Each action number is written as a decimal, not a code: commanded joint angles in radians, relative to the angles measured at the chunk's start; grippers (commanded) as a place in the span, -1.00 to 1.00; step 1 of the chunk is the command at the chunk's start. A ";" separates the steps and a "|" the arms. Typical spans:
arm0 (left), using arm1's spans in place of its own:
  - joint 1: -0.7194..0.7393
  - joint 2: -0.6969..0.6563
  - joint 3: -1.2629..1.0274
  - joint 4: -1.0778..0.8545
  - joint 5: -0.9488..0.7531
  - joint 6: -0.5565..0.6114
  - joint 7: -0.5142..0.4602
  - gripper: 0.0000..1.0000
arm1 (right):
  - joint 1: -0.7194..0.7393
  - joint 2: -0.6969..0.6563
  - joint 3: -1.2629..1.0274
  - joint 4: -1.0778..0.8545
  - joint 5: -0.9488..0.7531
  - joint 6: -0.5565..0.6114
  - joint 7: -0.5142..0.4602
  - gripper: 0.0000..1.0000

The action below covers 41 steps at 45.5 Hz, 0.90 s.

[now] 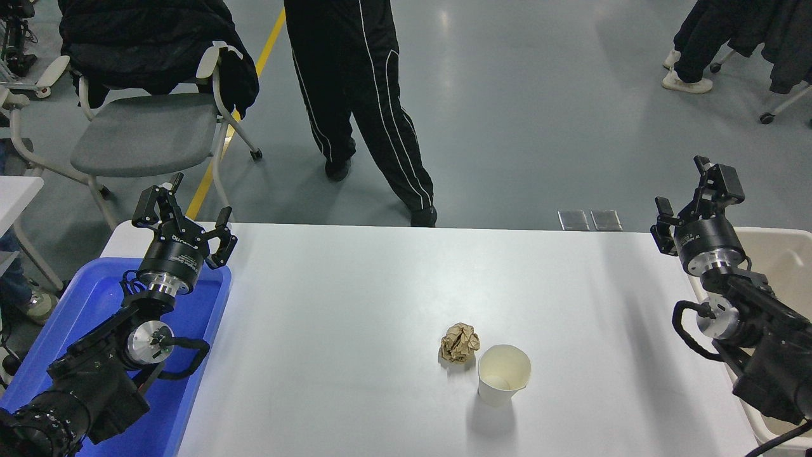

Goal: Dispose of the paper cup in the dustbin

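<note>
**Cup upright on tabletop, both arms at the sides**

So, L to R. Far left: bright blue bin [70,343] at the tabletop's left edge, w/ the left arm lying over it. Left gripper [184,214] sits up by the bin's far corner, fingers [144,206] spread apart, nothing between them. Behind it, off the table, a grey chair [136,136] w/ a black jacket [146,44] draped over the back.

White tabletop [355,298] is mostly bare. A person in black trousers w/ white stripes [361,95] is on the floor beyond the far edge, left of centre.

Right of centre, toward the near edge: crumpled brown paper ball [460,343], and just beside it on its right, slightly nearer the camera, the paper cup [503,374]. Cup stands upright, mouth up, cream inside showing. Can't tell if ball and cup touch. No gripper near either.

Far right: right gripper [694,200] raised above the tabletop's far right corner, fingers [723,181] released and apart, holding nothing. It's well apart from the cup. Right arm runs back over the beige dustbin [783,254], which sits at the tabletop's right edge, partly hidden by the arm.
</note>
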 commanded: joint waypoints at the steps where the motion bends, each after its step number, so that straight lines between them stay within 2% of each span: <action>1: 0.000 0.000 0.000 0.000 0.000 0.000 0.000 1.00 | 0.040 -0.044 -0.118 0.039 -0.008 -0.001 -0.002 0.99; 9: 0.000 0.000 0.000 0.000 0.000 0.000 0.000 1.00 | 0.143 -0.136 -0.374 0.124 -0.011 -0.004 -0.005 0.99; 21: 0.000 0.000 0.000 0.000 0.000 0.000 0.000 1.00 | 0.419 -0.197 -0.886 0.250 -0.041 -0.001 -0.006 0.99; 30: 0.000 0.000 0.000 0.000 0.000 0.000 0.000 1.00 | 0.569 -0.179 -1.120 0.329 -0.225 0.002 -0.011 0.99; 41: 0.000 0.000 0.000 0.000 0.000 0.000 0.000 1.00 | 0.769 -0.093 -1.411 0.470 -0.410 0.017 -0.011 0.99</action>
